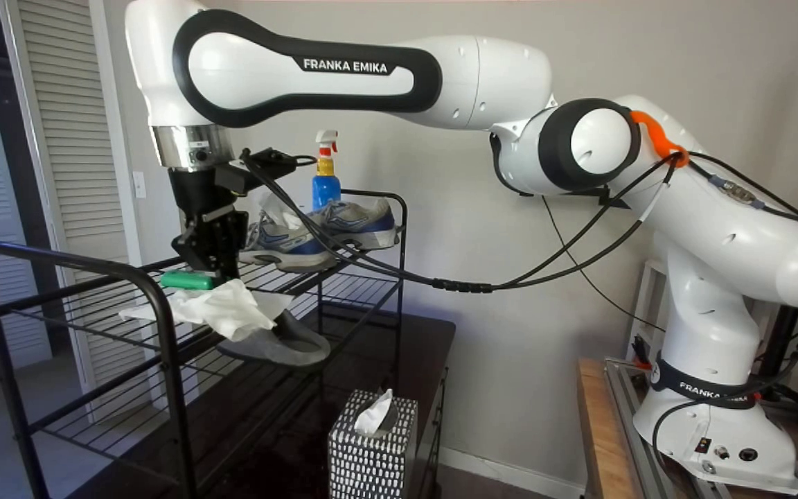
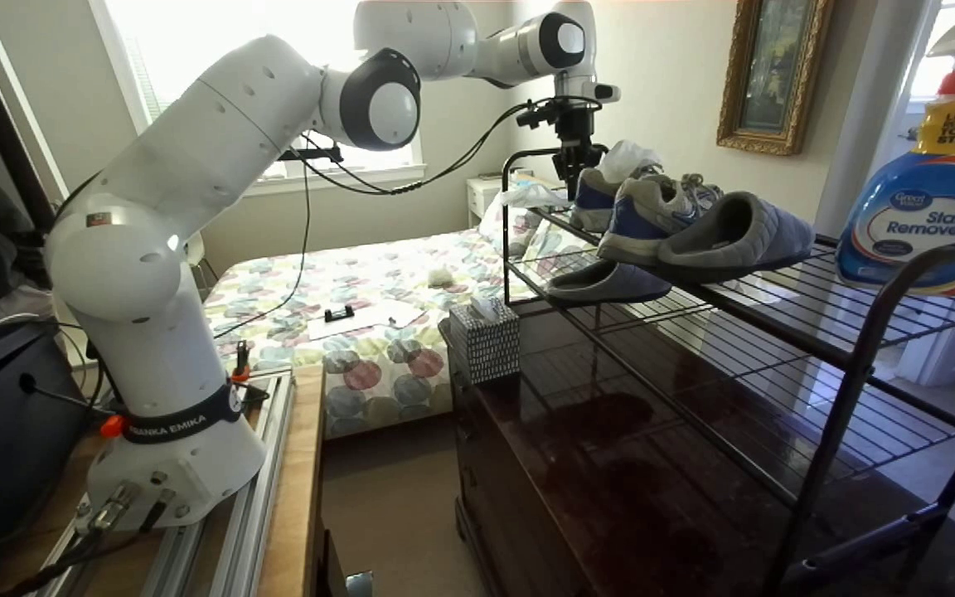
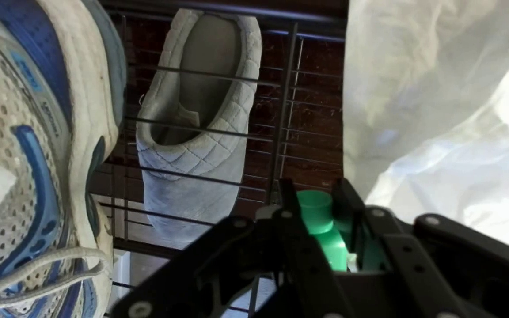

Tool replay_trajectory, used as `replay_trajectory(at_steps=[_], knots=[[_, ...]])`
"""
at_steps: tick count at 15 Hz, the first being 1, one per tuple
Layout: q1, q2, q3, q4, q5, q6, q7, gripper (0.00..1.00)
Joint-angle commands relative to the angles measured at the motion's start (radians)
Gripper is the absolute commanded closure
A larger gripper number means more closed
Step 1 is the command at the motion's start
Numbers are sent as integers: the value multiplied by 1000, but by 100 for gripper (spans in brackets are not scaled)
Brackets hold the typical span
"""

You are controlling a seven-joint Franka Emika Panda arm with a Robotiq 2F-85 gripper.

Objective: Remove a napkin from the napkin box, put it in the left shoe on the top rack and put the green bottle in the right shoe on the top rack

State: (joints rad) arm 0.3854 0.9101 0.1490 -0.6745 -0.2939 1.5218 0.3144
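The small green round bottle (image 3: 323, 234) lies on its side at the black wire top rack (image 2: 776, 326), long axis passing between the narrow-set jaws of the black pincer (image 3: 316, 187); it is gripped.

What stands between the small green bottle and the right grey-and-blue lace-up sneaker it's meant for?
The matching left sneaker, with crumpled white tissue sticking up from it, sits between the bottle and the right sneaker; the black two-fingered tool would probably have to lift the bottle over it.
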Motion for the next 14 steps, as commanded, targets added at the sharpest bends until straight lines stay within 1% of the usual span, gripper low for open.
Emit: replay_trajectory(at_steps=[1, 4, 5, 7, 10, 14], knots=[[-3, -1, 10, 49, 15, -23, -19, 94], [-4, -58, 0, 75, -12, -38, -76, 94], [-3, -80, -5, 84, -24, -53, -115, 94], [9, -118, -25, 92, -73, -87, -225, 94], [25, -182, -63, 89, -169, -177, -374, 94], [36, -216, -93, 80, -269, -238, -578, 94]])
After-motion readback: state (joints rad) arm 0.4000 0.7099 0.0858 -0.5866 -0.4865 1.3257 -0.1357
